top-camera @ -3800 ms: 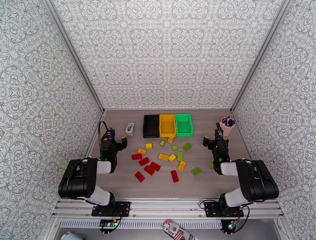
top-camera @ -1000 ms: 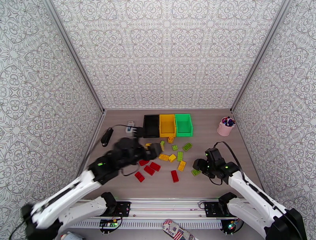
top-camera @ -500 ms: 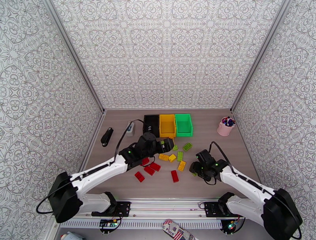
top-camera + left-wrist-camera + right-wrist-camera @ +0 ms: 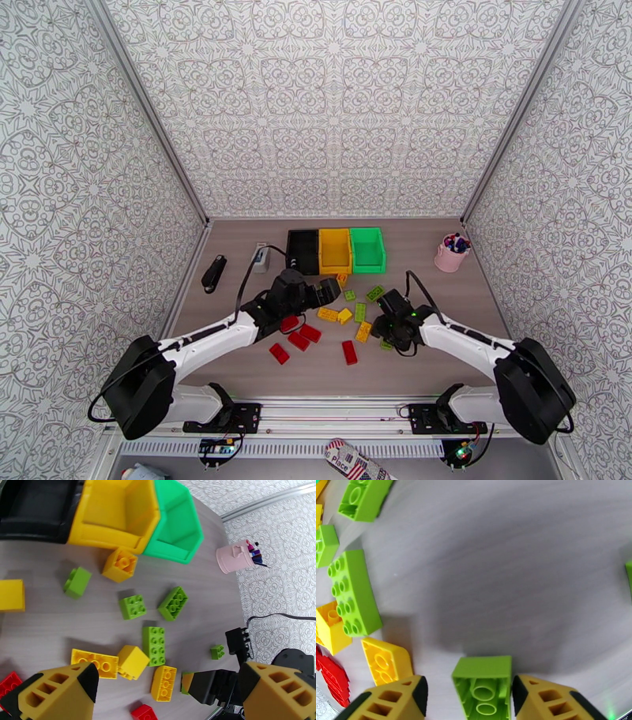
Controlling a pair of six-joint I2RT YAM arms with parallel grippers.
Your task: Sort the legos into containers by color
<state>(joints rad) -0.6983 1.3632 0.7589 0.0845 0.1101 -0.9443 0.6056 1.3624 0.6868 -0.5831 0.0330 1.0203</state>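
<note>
Your left hand hangs over the middle of the worktop with its fingers spread wide and nothing held between them. Under it in the left wrist view lie a flat yellow brick, a long green brick and, at the bottom edge, a red brick.

Your right hand is low over the worktop, just right of the pile. Its two fingers stand on either side of a lime green brick that lies upside down, with its hollow underside toward the wrist camera. Bare worktop shows between that brick and the finger on the left of the right wrist view. The other finger is right beside it, and you cannot tell whether they touch. The hand is apart, not clamped.

The legos lie loose in front of the containers: reds to the near left, yellows and greens toward the middle and right. The black bin, yellow bin and green bin stand side by side, touching, at the far side of the worktop. One small yellow brick sits just before the yellow bin's near wall.

A white-and-blue box stands just left of the black bin. A pink cup of pens stands well apart at the far right.
</note>
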